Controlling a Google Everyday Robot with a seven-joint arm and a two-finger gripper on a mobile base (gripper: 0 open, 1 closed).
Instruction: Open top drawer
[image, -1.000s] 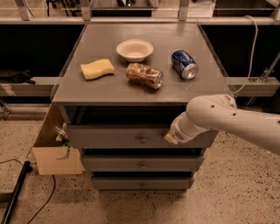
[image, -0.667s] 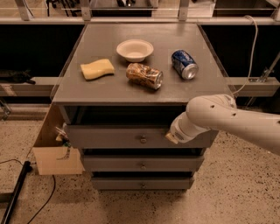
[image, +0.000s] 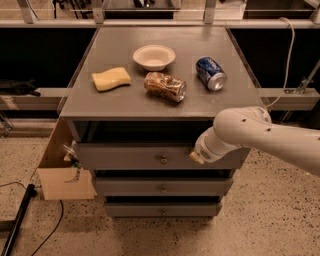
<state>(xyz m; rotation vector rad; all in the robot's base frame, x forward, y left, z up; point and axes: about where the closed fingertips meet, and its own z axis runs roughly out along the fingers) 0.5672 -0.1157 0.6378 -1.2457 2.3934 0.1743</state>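
One end effector (image: 196, 156), low against the top drawer (image: 125, 157) front, just right of its knob (image: 163, 160). The wrist hides it, so I can't tell its grip or whether it's got anything. The drawer front sits proud of the two lower drawers (image: 130, 187) with a dark gap above, so I'd guess it's partly open. The bowl (image: 154, 56), sponge (image: 111, 79) and two cans sit on the counter (image: 240, 97), out of the way.
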